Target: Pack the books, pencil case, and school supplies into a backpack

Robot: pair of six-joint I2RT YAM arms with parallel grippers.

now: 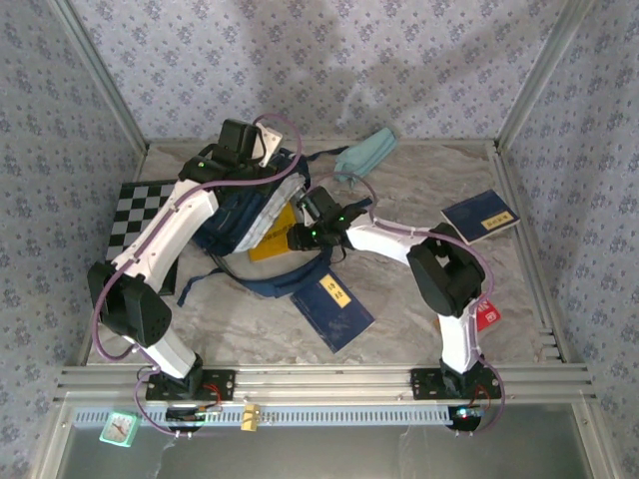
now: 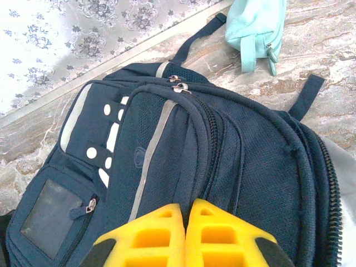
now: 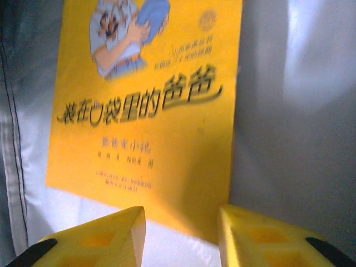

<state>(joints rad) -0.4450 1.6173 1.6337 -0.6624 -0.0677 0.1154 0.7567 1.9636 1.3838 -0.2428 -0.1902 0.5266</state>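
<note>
Altogether three thin books show from above: one bright yellow book (image 1: pixel 272 245) lying in the open mouth of the navy backpack (image 1: pixel 240 215), one navy book (image 1: pixel 334 304) flat on the bench (image 1: pixel 419 180) just in front of the backpack, and a second navy book (image 1: pixel 481 215) well apart at the right side. One light teal pencil case (image 1: pixel 366 153) lies behind the backpack, near the back wall. One small red packet (image 1: pixel 488 315) sits at the right, partly hidden by the right arm. A black-and-white checkered board (image 1: pixel 135 215) lies to the left, with the left arm crossing over it. The left arm's fingers (image 2: pixel 181 222) are pressed fully together over a ridge of the backpack's top; whether fabric is pinched between them cannot be told. The right arm's fingers (image 3: pixel 130 222) stand apart, holding nothing, pointing at the yellow book's lower edge against pale grey lining. Its cover bears a cartoon figure and the black Chinese title 装在口袋里的爸爸; the smaller lines are blurred. Each navy book carries a small yellow label, too small to read.
</note>
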